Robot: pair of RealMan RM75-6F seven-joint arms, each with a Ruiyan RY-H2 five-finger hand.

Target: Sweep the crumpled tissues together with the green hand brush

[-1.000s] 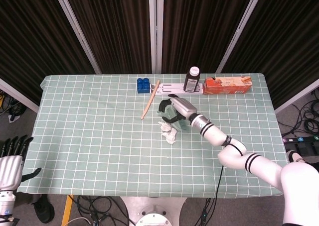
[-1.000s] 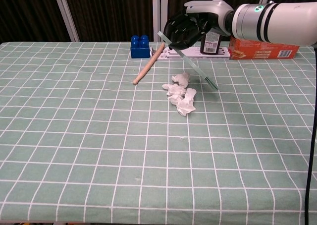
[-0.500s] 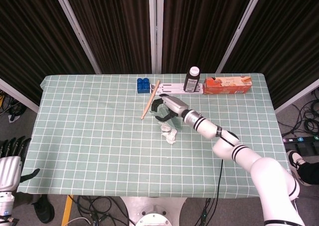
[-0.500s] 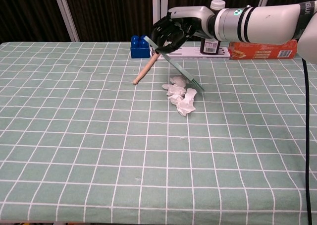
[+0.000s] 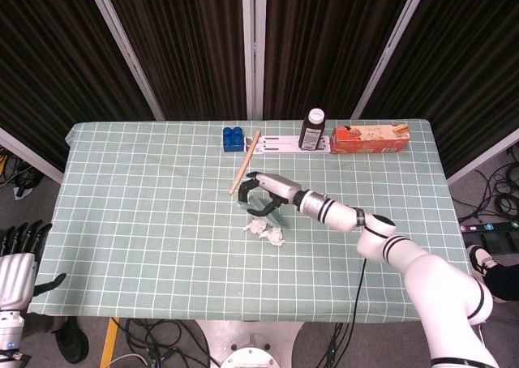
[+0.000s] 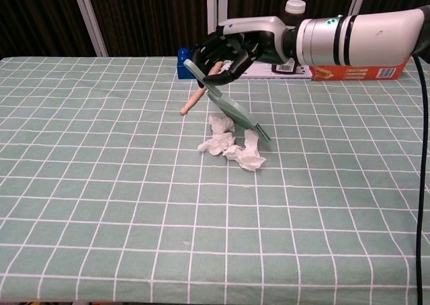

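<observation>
Clearly the right robot hand (image 6: 228, 50) has its dark fingers wrapped around the handle of the flat green plastic hand brush (image 6: 232, 106), holding it tilted so the blade slopes down and to the right, its lower edge at the crumpled white tissues (image 6: 230, 146) near the middle of the green checked counter (image 6: 101, 184). Those tissues look very light and soft, so I judge they will slide or tumble at a slight push and could scatter if struck hard; the brush looks stiff and light, best held by the handle end, as it is now. Compared with a second ago, the hand and brush have moved left and toward the near side, and the tissues have shifted that way too, now lying in a looser cluster. Just beyond the hand lie a wooden stick (image 6: 195, 98) and a blue toy block (image 6: 189, 63). The left robot hand (image 5: 18, 264) hangs off the counter's near-left corner, fingers apart, holding nothing.
</observation>
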